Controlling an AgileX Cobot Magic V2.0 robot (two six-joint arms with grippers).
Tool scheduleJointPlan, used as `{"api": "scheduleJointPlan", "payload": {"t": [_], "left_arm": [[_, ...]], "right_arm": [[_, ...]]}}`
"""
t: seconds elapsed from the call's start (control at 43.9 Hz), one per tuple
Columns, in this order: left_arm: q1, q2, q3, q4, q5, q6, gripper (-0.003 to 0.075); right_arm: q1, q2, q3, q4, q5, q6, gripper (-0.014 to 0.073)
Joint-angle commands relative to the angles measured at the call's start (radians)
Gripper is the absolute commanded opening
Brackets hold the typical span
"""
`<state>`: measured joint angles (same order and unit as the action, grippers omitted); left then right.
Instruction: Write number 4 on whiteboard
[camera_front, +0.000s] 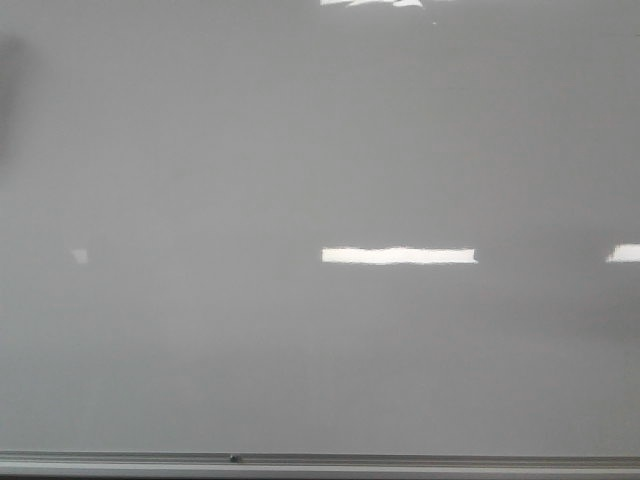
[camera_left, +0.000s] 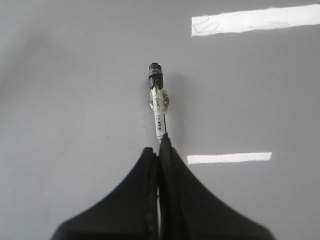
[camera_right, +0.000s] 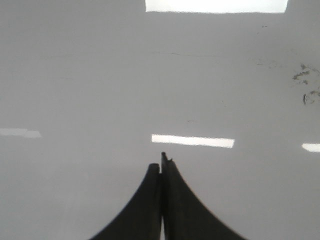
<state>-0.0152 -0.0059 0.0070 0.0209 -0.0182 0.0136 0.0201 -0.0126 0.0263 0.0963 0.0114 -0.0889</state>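
Grey-white and glossy, the whiteboard (camera_front: 200, 150) fills the front view, with its grey metal frame strip (camera_front: 400, 463) seen along the lower edge and a small dark speck (camera_front: 235, 459) on that strip. Bright rectangular glare patches (camera_front: 398, 256) are reflected on the board above the strip. No drawn digit can be made out on the board in the front view, and neither arm is seen there.

In the left wrist view, the left gripper (camera_left: 160, 145) is seen with its black fingers (camera_left: 145, 200) pressed together on nothing, and a marker (camera_left: 158, 105) is seen beyond the fingertips. The marker's long axis is upright in the view, with its black end (camera_left: 155, 72) up; whether the marker touches the board surface cannot be told. A clear section and a white label with a barcode-like print are seen on the barrel, but the writing cannot be read.

In the right wrist view, the right gripper (camera_right: 161, 162) is seen closed, with nothing visibly held. Faint dark smudges (camera_right: 307, 85) are seen on the board (camera_right: 100, 75) well away from the fingertips.
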Motion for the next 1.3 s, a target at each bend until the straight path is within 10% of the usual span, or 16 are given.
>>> {"api": "scheduleJointPlan", "payload": {"t": [0.0,0.797,1.002,1.275], "left_arm": [[0.002,-0.016,0.007,0.0,-0.079,0.0,-0.002],[0.002,-0.016,0.007,0.0,-0.09,0.0,-0.002],[0.002,-0.014,-0.029,-0.021,-0.202,-0.006,-0.002],[0.002,0.035,-0.267,-0.069,0.006,-0.014,-0.002]], "right_arm": [[-0.004,-0.017,-0.014,-0.002,-0.079,-0.01,-0.0071],[-0.004,-0.017,-0.023,0.016,-0.074,0.015,-0.0071],[-0.004,-0.017,-0.167,0.021,0.031,0.015,-0.0071],[-0.004,0.082,-0.466,0.005,0.275,0.015,-0.0071]]}}
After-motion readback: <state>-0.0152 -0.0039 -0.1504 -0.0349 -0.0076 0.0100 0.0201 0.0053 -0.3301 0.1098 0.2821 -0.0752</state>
